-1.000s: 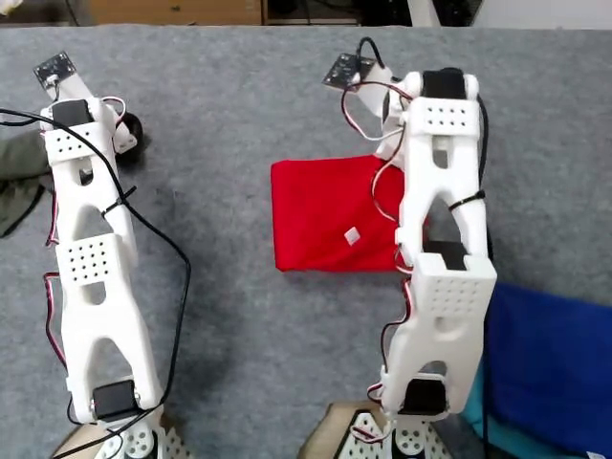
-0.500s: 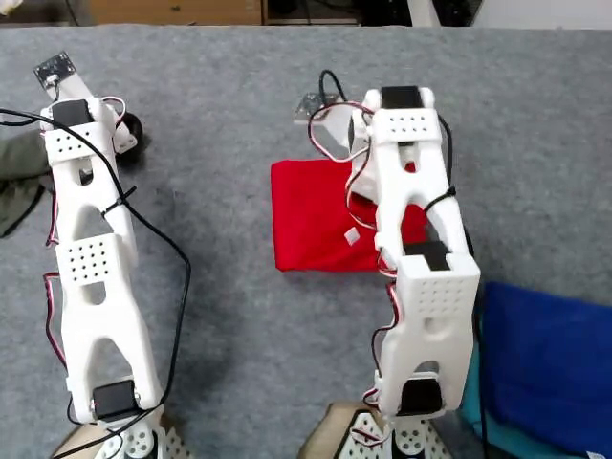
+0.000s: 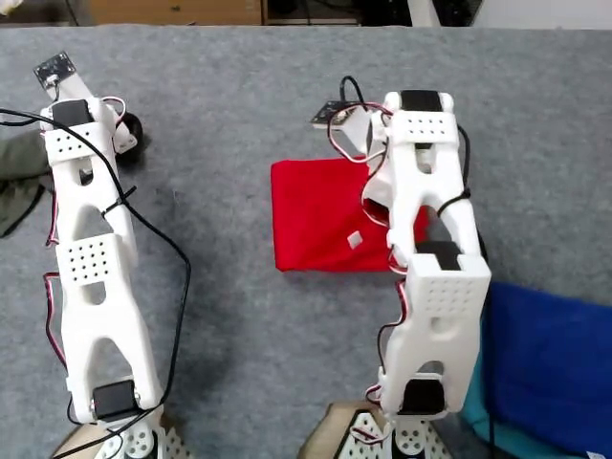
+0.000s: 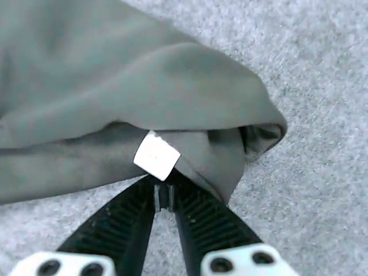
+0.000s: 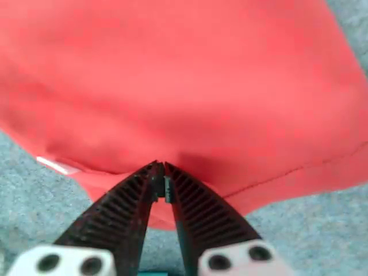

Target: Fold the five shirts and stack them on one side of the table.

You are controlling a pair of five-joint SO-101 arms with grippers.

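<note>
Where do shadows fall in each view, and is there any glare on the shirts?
High view: even light, a soft shadow beside the left arm on the table; no glare on the red shirt. Left wrist view: a dark shadow sits inside the fold of the grey shirt. Right wrist view: the red shirt is darker just ahead of the right gripper; no glare.

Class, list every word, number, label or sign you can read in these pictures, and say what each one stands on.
No text can be read in any view.
The red shirt has a small white tag: too small to read.
The grey-green shirt has a square white tag: no print can be made out on it.
</note>
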